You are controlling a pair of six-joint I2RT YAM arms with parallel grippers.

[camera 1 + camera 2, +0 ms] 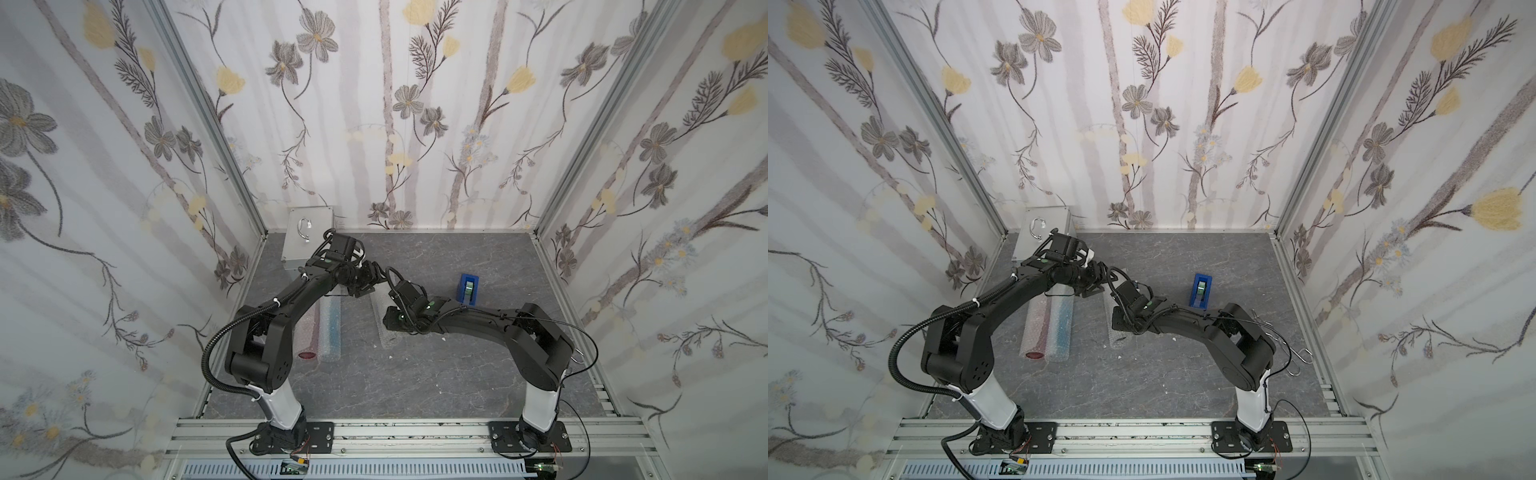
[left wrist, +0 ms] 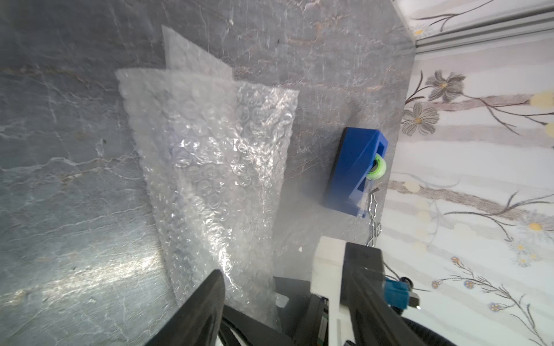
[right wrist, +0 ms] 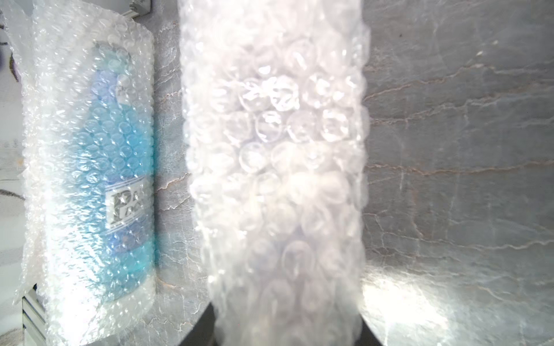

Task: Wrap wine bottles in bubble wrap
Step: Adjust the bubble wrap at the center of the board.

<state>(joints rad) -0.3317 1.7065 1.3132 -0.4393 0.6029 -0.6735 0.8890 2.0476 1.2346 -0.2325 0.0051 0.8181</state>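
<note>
1. Unrolling is the main risk. The loose flap of the bubble wrap roll stands off the bundle and no tape shows on it. The left gripper hangs just beside it with jaws spread, holding nothing.
2. The right gripper has its jaws pressed against both sides of that roll near one end. A soft, springy bundle gripped there could sag, or the bottle inside could slide out of an open end if tilted.
3. The two wrists are very near each other above the roll, so a careless move could knock them together.
4. The tape dispenser stands apart on the tabletop, so sealing would need a reach while one gripper holds the wrap shut.
5. The roll lies mid-tabletop, cloudy white with a faint violet tint. The bottle itself is barely discernible.
6. Near it but apart lies the wrapped blue bottle, with the wrapped red bottle alongside.
</note>
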